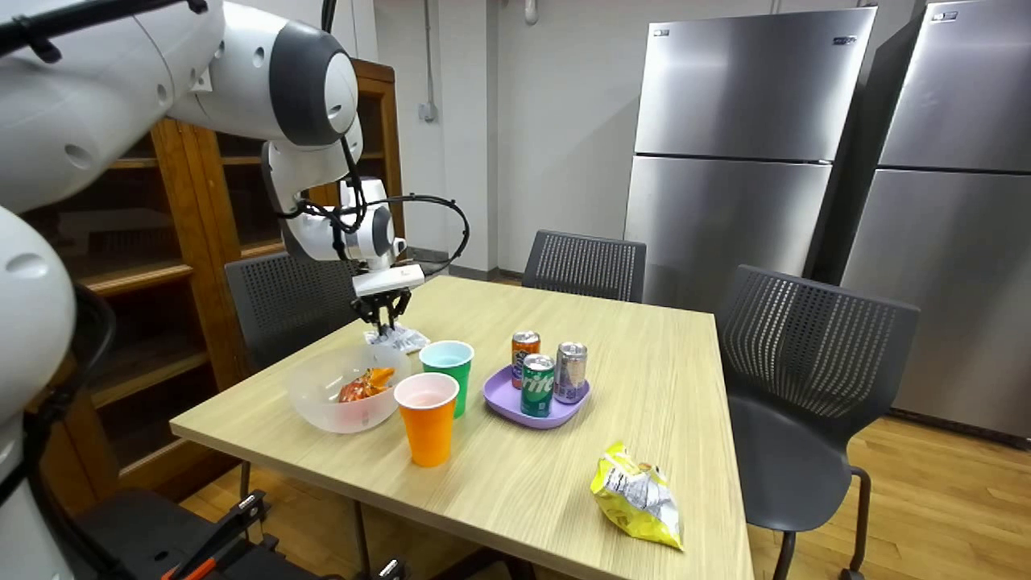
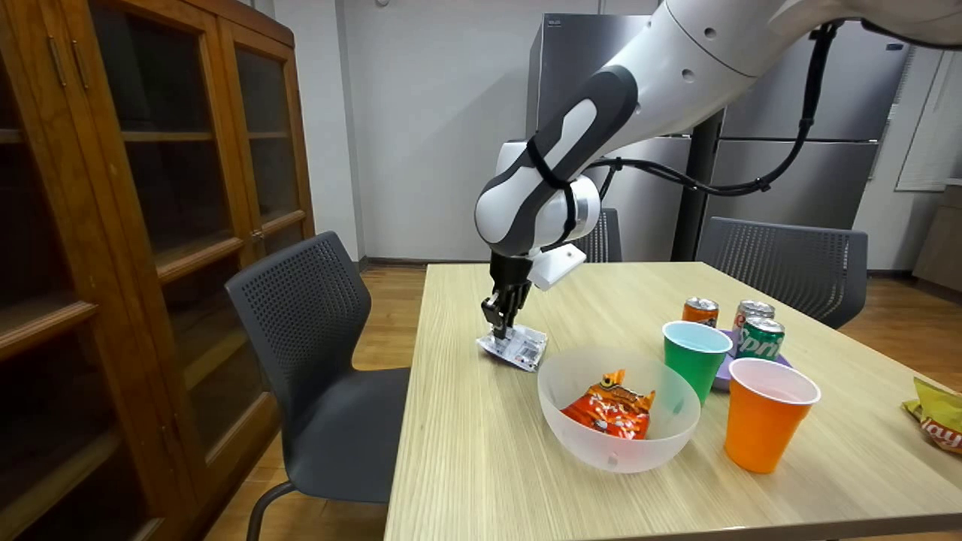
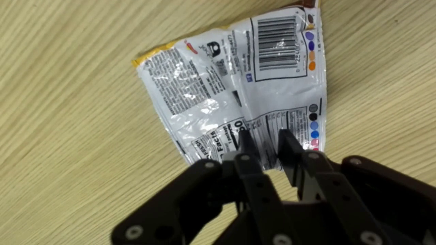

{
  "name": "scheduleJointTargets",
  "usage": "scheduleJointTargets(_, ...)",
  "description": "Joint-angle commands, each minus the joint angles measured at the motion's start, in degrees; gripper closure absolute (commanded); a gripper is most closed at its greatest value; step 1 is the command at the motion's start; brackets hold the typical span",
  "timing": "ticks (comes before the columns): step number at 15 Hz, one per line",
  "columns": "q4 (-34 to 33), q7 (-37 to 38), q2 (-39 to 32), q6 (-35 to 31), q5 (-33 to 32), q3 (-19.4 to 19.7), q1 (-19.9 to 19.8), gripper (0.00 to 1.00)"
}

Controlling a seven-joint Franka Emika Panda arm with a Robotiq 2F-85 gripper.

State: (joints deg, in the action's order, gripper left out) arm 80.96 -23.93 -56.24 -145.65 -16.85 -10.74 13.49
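Observation:
A white-backed snack packet [image 3: 279,95] with a barcode and yellow edging lies on the pale wooden table [image 3: 68,153]. Over its lower end in the wrist view is my gripper [image 3: 265,136], its black fingers [image 3: 289,146] standing partly apart. Between them the wrapper bunches into creases; its side parts spread out beyond both fingers. Whether it is firmly pinched I cannot tell. In both exterior views the gripper [image 1: 387,329] points down onto the packet [image 2: 524,347], which rests on the tabletop close to the table's chair-side edge. The fingertips' contact with the table is hidden.
Close to the packet stands a translucent bowl [image 2: 571,443] holding a red-orange snack bag [image 2: 612,409]. Beside it are a green cup [image 1: 461,379] and an orange cup [image 1: 428,427]. A purple tray [image 1: 499,395] carries soda cans. A yellow chip bag [image 1: 640,503] and chairs [image 2: 316,323] are farther off.

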Motion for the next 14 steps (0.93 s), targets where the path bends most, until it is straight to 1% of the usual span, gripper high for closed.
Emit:
scheduleJointTargets(1,-1.5,-2.0,-0.5,1.8,1.1,-1.2,-0.7,1.0)
scheduleJointTargets(7,0.4,-1.2,1.3,1.4,1.4,-1.6,-0.4,1.0)
scheduleJointTargets(14,4.3,0.4,6.3,0.0,1.6,-2.7,0.2,1.0)
